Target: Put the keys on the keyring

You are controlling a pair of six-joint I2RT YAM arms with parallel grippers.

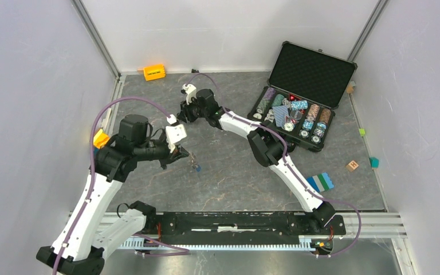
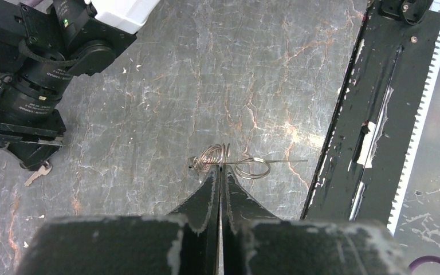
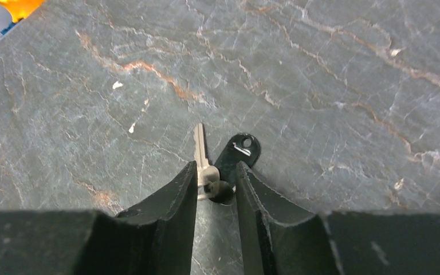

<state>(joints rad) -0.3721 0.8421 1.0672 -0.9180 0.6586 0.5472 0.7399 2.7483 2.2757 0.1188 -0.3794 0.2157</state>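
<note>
My left gripper (image 2: 221, 169) is shut on the keyring (image 2: 246, 166), a silver wire ring whose coils are spread into several loops, and holds it well above the table. In the top view the left gripper (image 1: 189, 159) is left of centre, and a small blue bit (image 1: 197, 168) hangs under the ring. My right gripper (image 3: 216, 175) is low on the table. Its jaws are narrowly apart, around the head of a silver key (image 3: 201, 150) with a black tag (image 3: 240, 150). This key's blade (image 2: 36, 173) sticks out beside the right gripper in the left wrist view. The right gripper (image 1: 181, 116) is behind the left one.
An open black case (image 1: 312, 71) of poker chips stands at the back right. An orange block (image 1: 154, 72) lies at the back wall and a yellow piece (image 1: 101, 138) at the left wall. A wooden cube (image 1: 353, 165) and a blue-green block (image 1: 321, 182) lie on the right. A black rail (image 1: 235, 220) runs along the near edge.
</note>
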